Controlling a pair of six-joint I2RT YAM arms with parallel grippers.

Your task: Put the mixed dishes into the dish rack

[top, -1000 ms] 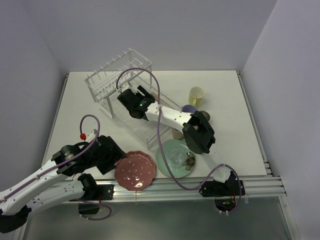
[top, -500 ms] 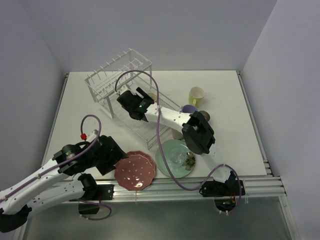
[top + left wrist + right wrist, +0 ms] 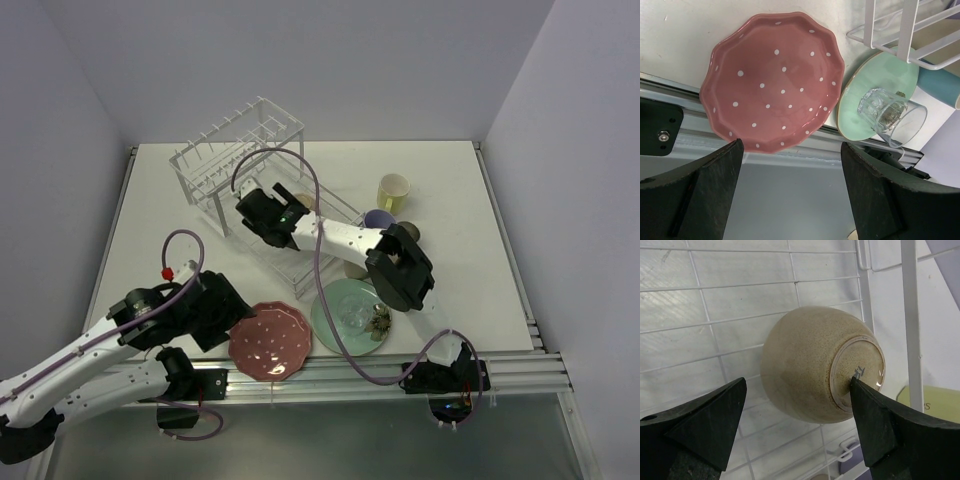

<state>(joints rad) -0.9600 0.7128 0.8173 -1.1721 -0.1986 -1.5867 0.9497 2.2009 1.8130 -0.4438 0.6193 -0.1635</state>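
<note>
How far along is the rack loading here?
Done: one speckled beige bowl lies in the white wire dish rack, base showing, under the open right gripper. In hand: nothing; the open left gripper hovers over the pink dotted scalloped plate. Left: that plate, the mint-green plate, the clear glass on it, the yellow cup, lavender cup and light-blue cup.

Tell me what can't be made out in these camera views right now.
- Cream bowl: right wrist view shows only its underside, inside faces away; top view, mostly under the right arm.
- Light-blue cup: left wrist view, cut by the right edge and crossed by dish rack wires; not visible from above.
- Mark on the mint-green plate: left wrist view, distorted behind the small glass; top view, too small.
</note>
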